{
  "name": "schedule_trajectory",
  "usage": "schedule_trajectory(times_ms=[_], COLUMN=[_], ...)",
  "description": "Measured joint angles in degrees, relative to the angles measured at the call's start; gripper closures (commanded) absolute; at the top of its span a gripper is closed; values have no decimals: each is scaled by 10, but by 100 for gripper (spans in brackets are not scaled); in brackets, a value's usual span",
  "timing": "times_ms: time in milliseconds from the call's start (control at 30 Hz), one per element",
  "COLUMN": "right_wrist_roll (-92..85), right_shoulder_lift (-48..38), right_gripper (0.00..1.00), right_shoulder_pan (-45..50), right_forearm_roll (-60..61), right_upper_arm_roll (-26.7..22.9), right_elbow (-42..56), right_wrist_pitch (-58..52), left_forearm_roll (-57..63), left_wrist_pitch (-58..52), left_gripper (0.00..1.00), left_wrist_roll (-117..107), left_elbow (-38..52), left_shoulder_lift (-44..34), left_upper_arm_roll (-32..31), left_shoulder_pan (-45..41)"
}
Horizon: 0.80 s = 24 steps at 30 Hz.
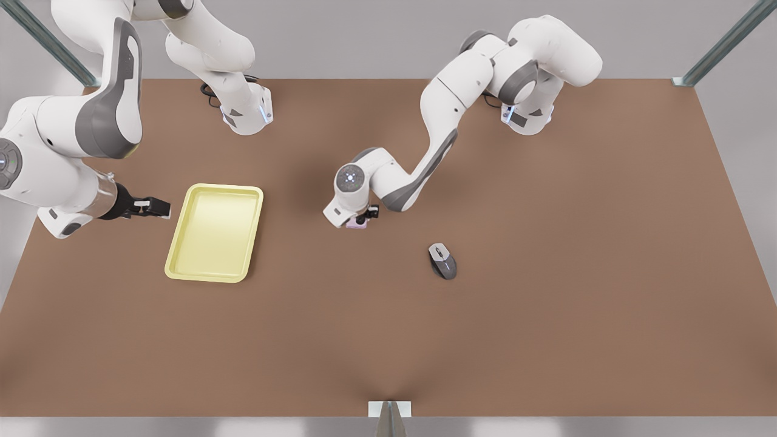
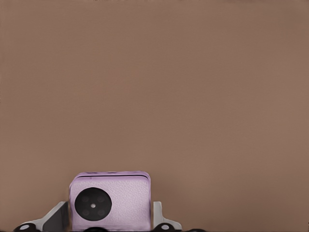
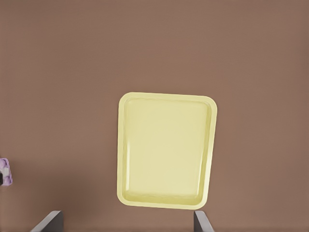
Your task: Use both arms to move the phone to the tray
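Lilac phone (image 2: 110,200) between left pincer (image 2: 109,223) fingers (image 2: 54,218).

Brown tabletop (image 1: 546,315), grey wall (image 1: 364,42) behind (metal struts (image 1: 722,45) at corners)

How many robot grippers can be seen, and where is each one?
2. The left gripper is near the table's middle, shut on the phone. The right gripper waits open, beside the tray on the front view's left.
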Motion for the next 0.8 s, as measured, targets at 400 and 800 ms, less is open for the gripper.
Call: schedule_trajectory(times_ms=[400, 800], right_wrist_roll=[4, 138], right_shoulder_lift=[42, 181], right_gripper=[0, 0], right_shoulder_pan=[45, 309], right_forearm_roll=[41, 29], right_upper_arm_roll=[5, 8], right_elbow=[35, -5], right_wrist_pitch=[5, 159], left_forearm_roll=[76, 51], left_wrist_pitch=[-320, -497], left_gripper=[0, 0], left_wrist_roll=[115, 297], left_elbow=[-155, -106], left_shoulder_lift=[-436, -449], left_upper_arm_roll=[-18, -25], left_shoulder_pan=[394, 388])
